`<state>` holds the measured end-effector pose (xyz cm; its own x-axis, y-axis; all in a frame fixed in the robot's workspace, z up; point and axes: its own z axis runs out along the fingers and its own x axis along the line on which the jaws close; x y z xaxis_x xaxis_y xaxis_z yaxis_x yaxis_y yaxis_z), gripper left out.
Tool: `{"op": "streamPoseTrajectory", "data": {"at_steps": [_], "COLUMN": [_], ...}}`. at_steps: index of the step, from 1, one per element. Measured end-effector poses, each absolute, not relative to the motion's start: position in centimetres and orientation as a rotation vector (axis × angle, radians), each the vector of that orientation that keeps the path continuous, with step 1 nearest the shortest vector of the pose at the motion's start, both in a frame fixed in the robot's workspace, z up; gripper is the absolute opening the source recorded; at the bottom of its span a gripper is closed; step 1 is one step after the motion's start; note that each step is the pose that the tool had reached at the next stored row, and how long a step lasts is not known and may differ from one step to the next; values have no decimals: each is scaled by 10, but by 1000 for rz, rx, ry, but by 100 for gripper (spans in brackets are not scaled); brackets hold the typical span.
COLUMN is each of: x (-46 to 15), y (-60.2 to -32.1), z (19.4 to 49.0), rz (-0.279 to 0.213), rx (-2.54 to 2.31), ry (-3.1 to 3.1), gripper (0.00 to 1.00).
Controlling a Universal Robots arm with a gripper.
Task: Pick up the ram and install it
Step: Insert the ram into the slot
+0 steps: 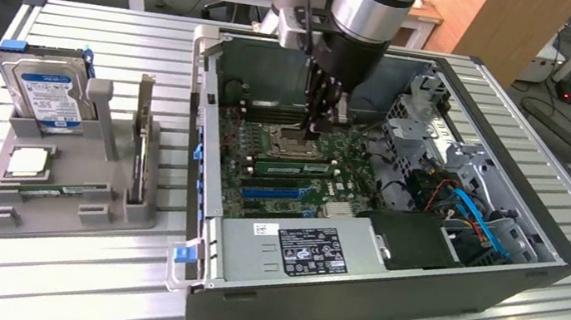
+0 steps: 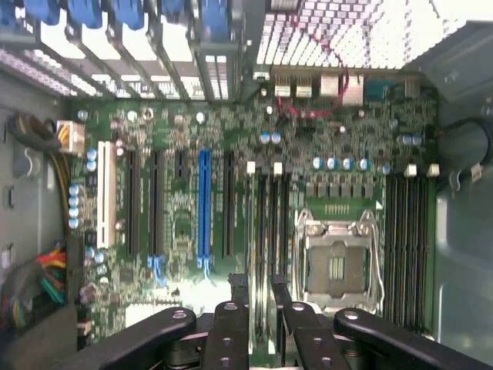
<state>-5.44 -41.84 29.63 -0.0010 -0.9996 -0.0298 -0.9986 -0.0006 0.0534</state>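
The pincer [image 1: 318,129] is hovering inside the computer case [image 1: 355,304], jaws standing apart and apparently gripping nothing. The ram [image 1: 288,161] is sitting just below in a slot beside the processor socket [image 2: 335,266], its long axis running along the slot, between the jaws.

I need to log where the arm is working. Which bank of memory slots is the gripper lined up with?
The bank between the blue card slot and the processor socket; the gripper hangs right over it. The other bank lies beyond the socket.
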Motion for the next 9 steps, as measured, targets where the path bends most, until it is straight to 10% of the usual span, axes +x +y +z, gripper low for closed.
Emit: {"op": "streamPoseTrajectory", "data": {"at_steps": [9], "x": [-79], "y": [-418], "z": [295], "rz": [-92], "rx": [2208], "ry": [-2209], "gripper": [24]}}
